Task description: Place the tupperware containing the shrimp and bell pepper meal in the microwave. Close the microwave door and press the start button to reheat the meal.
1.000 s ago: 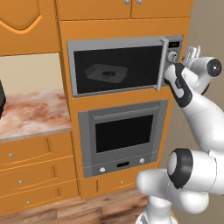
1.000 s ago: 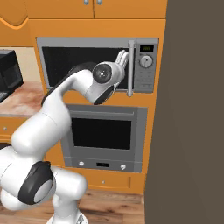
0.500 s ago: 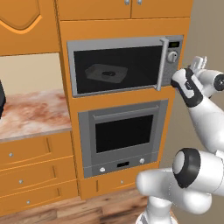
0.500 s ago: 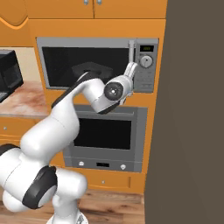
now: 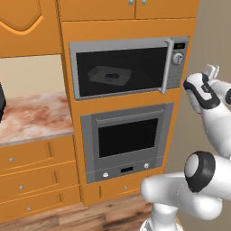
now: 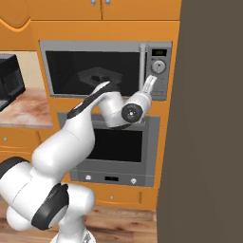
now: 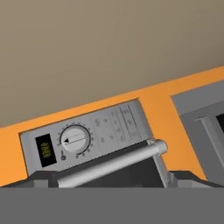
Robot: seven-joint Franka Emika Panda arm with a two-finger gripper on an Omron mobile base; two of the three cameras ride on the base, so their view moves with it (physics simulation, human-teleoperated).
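Observation:
The microwave [image 5: 128,65] is built into the orange cabinet wall, and the microwave door [image 5: 119,67] is shut, its vertical bar handle [image 5: 168,65] at its right edge. Through the dark glass the tupperware [image 5: 109,75] shows as a dim tray on the turntable; the shrimp and bell pepper meal cannot be made out. My gripper [image 5: 210,70] hangs open to the right of the control panel [image 5: 178,61], apart from it. From the right base, my gripper [image 6: 149,84] sits just below the knob [image 6: 159,66]. The hand view faces the knob [image 7: 75,139], the display [image 7: 45,150] and the handle [image 7: 113,162], with my gripper [image 7: 116,178] holding nothing.
A larger grey oven [image 5: 124,140] with a dark window sits under the microwave. To the left is a marbled counter [image 5: 31,117] above drawers, with a black appliance [image 6: 9,80] on it. A tall dark wall [image 6: 209,142] closes the right side.
The hand has drawn back from the microwave's handle and panel, moving down and to the right. The door stays shut and the jaws stay open.

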